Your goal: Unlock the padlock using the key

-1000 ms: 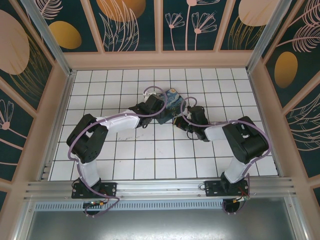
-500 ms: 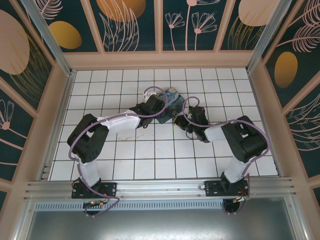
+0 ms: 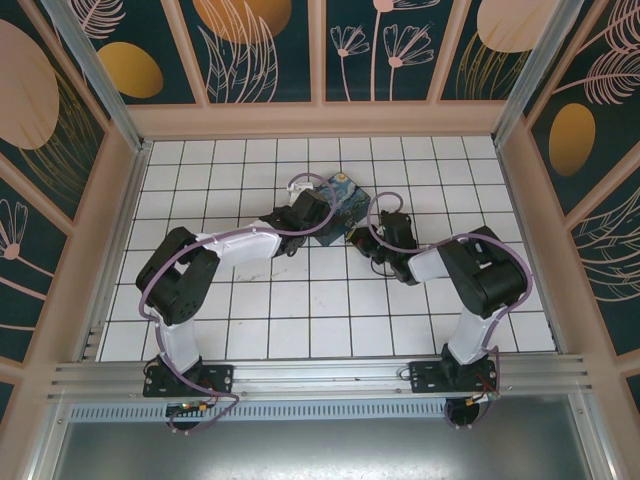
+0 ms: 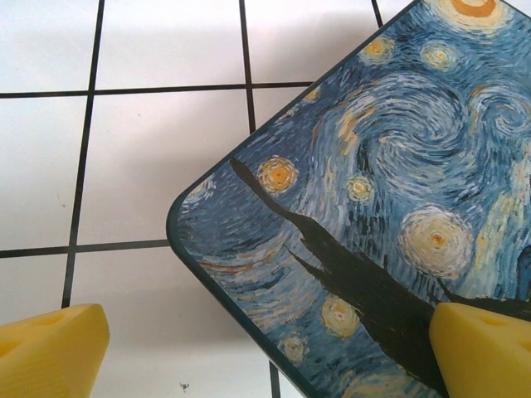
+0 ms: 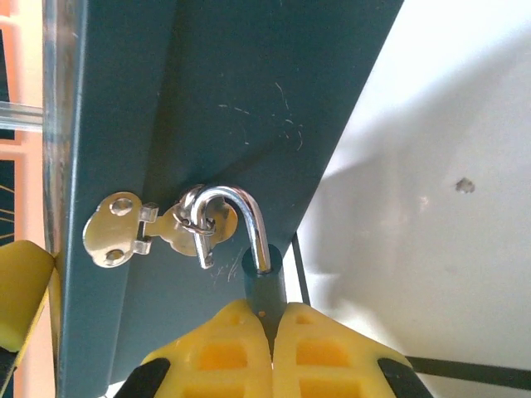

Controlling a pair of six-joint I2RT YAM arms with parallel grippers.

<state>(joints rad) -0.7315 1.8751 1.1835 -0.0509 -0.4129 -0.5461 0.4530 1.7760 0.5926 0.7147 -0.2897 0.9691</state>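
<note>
L arm forearm points to 2 o'clock, L gripper fingers spread wide. R arm forearm points to 9 o'clock, R gripper pinched tight on padlock.

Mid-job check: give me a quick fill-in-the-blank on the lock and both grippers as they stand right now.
1. The right gripper is ____ on the blue body of the padlock.
2. The padlock's silvery shackle passes through the metal hasp fixed to the dark side of the ____.
3. The left gripper stands ____ over the painted lid.
Missing words: shut; box; open.
</note>
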